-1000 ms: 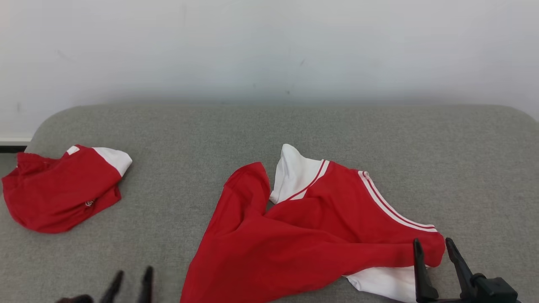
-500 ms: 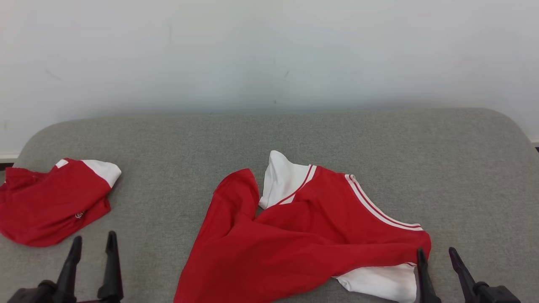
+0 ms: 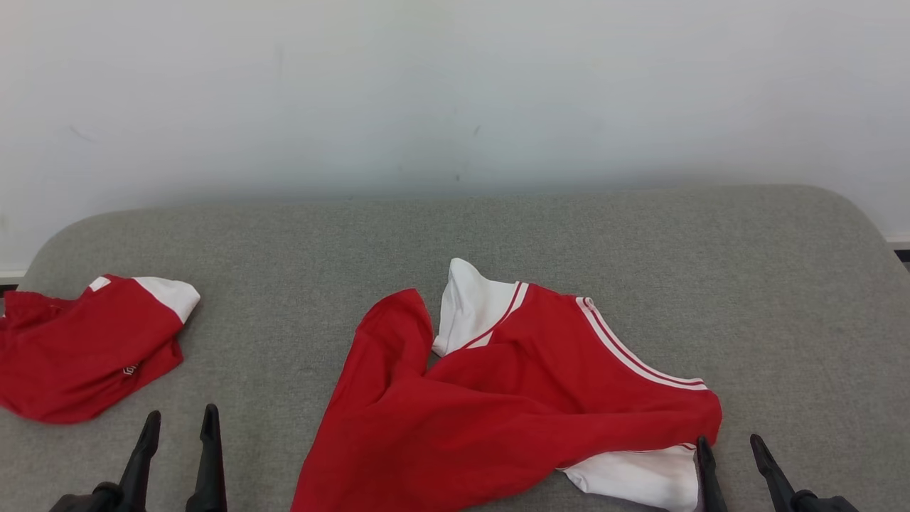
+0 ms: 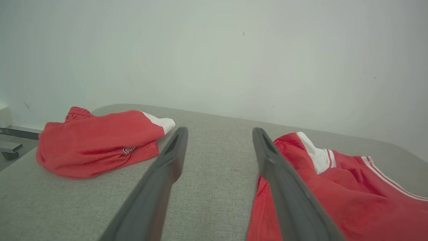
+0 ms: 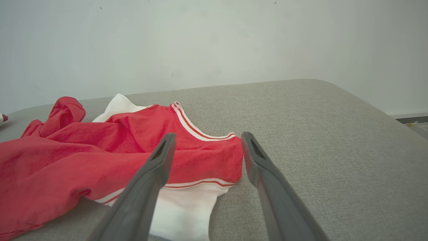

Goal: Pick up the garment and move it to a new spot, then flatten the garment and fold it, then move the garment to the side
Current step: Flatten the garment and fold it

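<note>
Head view: set high and central, facing forward and down across grey padded surface [image 3: 498,235] to white wall [image 3: 455,85]; middle distance, whole width taken in. Left wrist view: low over the surface, close, looking along left gripper [image 4: 219,131] toward the wall, between crumpled red garment [image 4: 97,144] and red-and-white jersey [image 4: 334,187]. Right wrist view: likewise low and close, looking along right gripper [image 5: 208,135] over the jersey's striped collar end. Shared by all three: jersey, surface, wall. Shared by head and left wrist: crumpled red garment.

It looked like a plain indoor room, home or lab unclear: a grey upholstered surface [image 3: 640,242] with rounded corners stood against a bare white wall [image 3: 455,85] with skirting [image 5: 411,114].
</note>
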Tool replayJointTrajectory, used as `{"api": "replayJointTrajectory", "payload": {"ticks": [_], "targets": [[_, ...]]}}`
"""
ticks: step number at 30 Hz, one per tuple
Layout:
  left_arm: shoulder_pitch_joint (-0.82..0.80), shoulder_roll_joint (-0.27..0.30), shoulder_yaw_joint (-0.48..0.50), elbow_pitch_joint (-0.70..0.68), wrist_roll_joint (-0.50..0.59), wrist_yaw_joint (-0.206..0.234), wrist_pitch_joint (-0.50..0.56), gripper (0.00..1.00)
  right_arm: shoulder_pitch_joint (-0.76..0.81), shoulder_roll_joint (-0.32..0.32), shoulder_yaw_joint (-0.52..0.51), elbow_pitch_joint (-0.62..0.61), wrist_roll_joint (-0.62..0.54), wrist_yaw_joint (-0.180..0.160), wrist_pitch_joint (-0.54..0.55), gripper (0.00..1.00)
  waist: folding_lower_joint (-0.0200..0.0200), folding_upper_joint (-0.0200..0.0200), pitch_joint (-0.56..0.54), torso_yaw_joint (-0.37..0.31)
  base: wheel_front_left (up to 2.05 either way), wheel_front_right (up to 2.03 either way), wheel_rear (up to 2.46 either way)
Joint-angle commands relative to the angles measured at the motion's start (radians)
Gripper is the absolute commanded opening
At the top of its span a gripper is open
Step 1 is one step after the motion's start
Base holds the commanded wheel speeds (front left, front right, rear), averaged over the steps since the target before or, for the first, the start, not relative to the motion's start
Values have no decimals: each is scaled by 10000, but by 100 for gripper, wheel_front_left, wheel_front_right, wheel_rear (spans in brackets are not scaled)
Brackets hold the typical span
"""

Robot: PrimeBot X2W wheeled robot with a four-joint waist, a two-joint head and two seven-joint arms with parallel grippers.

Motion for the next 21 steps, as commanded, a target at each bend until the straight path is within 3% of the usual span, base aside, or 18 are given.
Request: {"api": "replayJointTrajectory", "payload": {"ticks": [1, 15, 21], "targets": [[81, -60, 64, 22, 90, -14, -4, 100, 52, -17, 22, 25, -35, -22, -5, 100, 1, 0, -9, 21, 0, 0, 0], [170, -194, 162, 203, 587, -167, -4, 100, 131, -17, 83, 64, -158, -22, 69, 100, 1, 0, -62, 172, 0, 0, 0], [363, -136, -367, 553, 396, -155, -4, 100, 228, -17, 154, 160, -319, -22, 248, 100, 1, 0, 9, 218, 0, 0, 0]]}}
